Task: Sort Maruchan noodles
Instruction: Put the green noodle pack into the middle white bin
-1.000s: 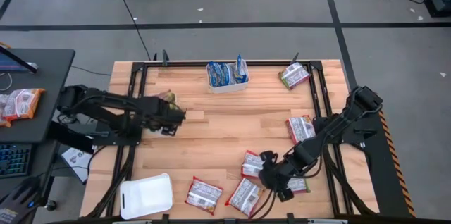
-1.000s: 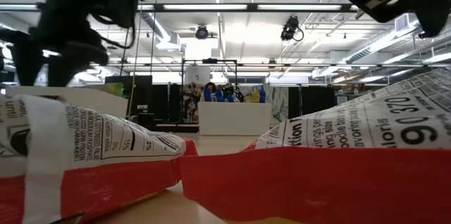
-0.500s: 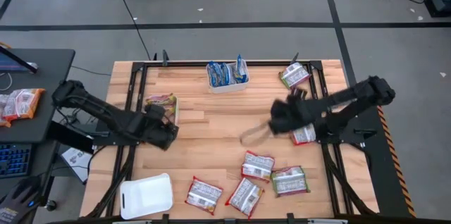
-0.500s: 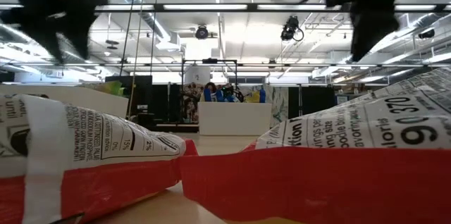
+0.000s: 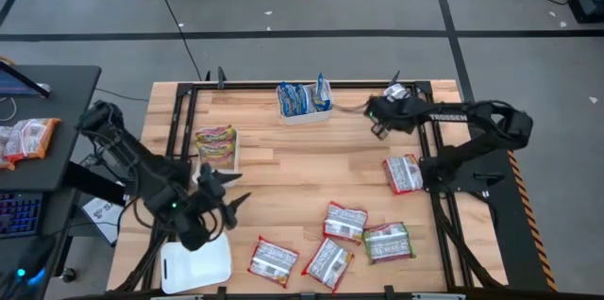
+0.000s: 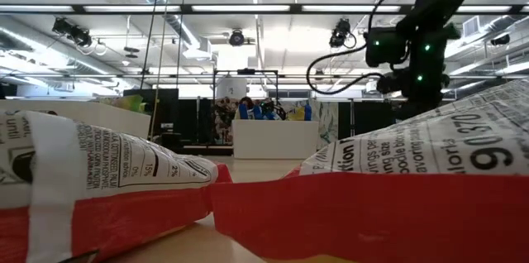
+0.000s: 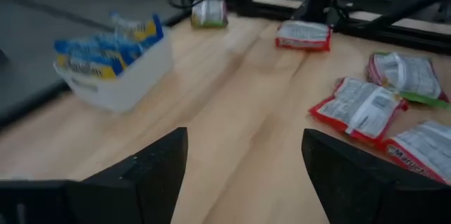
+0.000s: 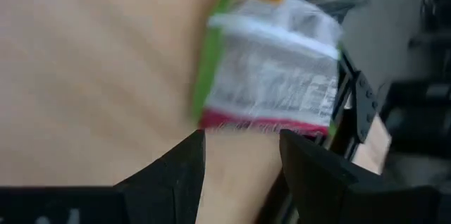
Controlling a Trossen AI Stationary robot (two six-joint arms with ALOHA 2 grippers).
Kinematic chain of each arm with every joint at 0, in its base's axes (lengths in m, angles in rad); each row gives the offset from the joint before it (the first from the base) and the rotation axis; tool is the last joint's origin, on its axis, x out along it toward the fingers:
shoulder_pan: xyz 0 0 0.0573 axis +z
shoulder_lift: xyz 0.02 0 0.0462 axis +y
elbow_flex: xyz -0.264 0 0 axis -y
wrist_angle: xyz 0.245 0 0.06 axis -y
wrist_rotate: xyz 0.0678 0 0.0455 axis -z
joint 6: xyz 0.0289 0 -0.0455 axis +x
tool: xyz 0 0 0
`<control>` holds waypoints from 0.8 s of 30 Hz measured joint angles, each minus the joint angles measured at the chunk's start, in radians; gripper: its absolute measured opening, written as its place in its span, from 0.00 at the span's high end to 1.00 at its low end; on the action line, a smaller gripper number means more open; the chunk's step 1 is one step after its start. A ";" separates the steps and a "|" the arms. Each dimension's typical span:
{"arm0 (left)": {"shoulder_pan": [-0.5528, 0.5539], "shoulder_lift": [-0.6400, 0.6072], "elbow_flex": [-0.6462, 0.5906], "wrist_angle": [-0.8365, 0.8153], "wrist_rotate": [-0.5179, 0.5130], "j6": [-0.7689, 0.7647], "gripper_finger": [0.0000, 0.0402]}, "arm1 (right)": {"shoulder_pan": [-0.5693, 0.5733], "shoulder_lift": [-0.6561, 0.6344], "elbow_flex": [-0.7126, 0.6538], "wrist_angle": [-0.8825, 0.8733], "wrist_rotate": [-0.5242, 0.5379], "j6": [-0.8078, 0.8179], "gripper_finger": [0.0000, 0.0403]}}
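Observation:
The Maruchan noodles lie scattered. Several red-white packets (image 5: 344, 222) and a green one (image 5: 387, 241) lie flat on the near right of the table. Another green-white packet (image 5: 394, 100) lies at the far right corner. Green-yellow packets stand in a white tray on the left. Blue packets stand in a white tray (image 5: 304, 100) at the far edge. My left gripper (image 5: 222, 201) is open over bare wood near a white tray (image 5: 195, 262). My right gripper (image 8: 243, 175) is open just short of the corner packet (image 8: 271, 62), touching nothing.
Black frame rails (image 5: 436, 140) run along both table sides. Two red-white packets (image 6: 107, 188) lie right before the low camera and hide the tabletop. A side desk (image 5: 38, 130) with more packets stands left of the table. Bare wood (image 5: 302, 163) spans the middle.
My right gripper swung from the packets at the near edge across the table to the far right corner, stopping by the green-white packet. My left gripper drew back from the green-yellow packets toward the near edge; they stand in a white tray on the left.

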State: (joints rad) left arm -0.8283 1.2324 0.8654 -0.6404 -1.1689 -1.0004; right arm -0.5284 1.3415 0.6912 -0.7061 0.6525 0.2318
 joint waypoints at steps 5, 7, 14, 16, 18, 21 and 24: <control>-0.039 0.000 0.000 0.002 -0.067 0.098 0.30 | -0.187 0.000 0.011 0.166 -0.094 0.013 0.54; -0.034 0.000 -0.001 0.000 -0.066 0.100 0.30 | -0.255 0.006 0.011 0.188 -0.171 0.041 0.54; -0.033 -0.001 -0.002 0.009 -0.059 0.126 0.30 | -0.345 0.116 0.013 0.244 -0.298 0.095 0.54; -0.035 -0.001 -0.003 0.023 -0.058 0.123 0.30 | -0.329 0.147 0.019 0.253 -0.314 0.107 0.54; -0.039 -0.001 -0.003 0.063 -0.040 0.122 0.30 | -0.296 0.164 0.020 0.241 -0.308 0.119 0.54; -0.040 -0.001 -0.003 0.135 0.009 0.137 0.30 | -0.222 0.165 0.022 0.195 -0.370 0.146 0.54; -0.039 -0.001 -0.003 0.199 0.051 0.187 0.30 | -0.098 0.134 0.021 0.096 -0.429 0.169 0.54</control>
State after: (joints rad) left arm -0.8677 1.2312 0.8627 -0.4412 -1.1178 -0.8138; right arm -0.6266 1.4757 0.7126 -0.6099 0.2240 0.4004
